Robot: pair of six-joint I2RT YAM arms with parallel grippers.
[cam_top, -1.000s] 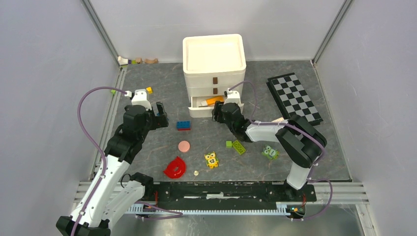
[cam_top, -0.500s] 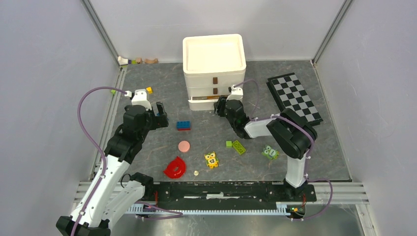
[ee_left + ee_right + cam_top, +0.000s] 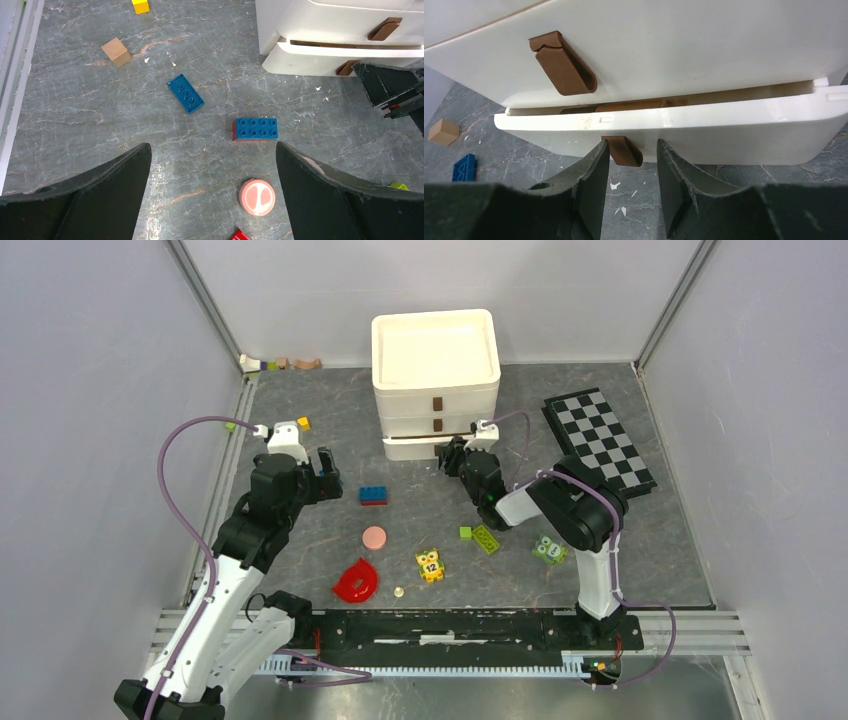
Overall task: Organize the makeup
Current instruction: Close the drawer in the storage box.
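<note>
A round pink disc (image 3: 374, 537) of the makeup lies on the grey floor. In the left wrist view the pink disc (image 3: 257, 197) sits below my wide open left gripper (image 3: 210, 150), nearer its right finger and untouched. My left gripper (image 3: 325, 475) hovers left of the white drawer unit (image 3: 435, 350). My right gripper (image 3: 450, 455) is at the bottom drawer (image 3: 415, 448), which stands a slit open. Its jaws (image 3: 631, 145) straddle the brown handle tab (image 3: 624, 150) with a gap on the right side. An orange-brown tube (image 3: 634, 106) shows through the slit.
A blue brick (image 3: 373, 495), a red half-ring (image 3: 356, 581), a yellow owl block (image 3: 431, 565), a green brick (image 3: 485, 538) and a green owl block (image 3: 548, 549) lie on the floor. A checkerboard (image 3: 598, 440) lies at the right. A flat blue plate (image 3: 185, 93) and wooden cube (image 3: 116, 52) lie left.
The bottom drawer has gone from pulled out to almost shut as my right gripper moved toward the unit, its jaws narrowing. The left arm has not moved.
</note>
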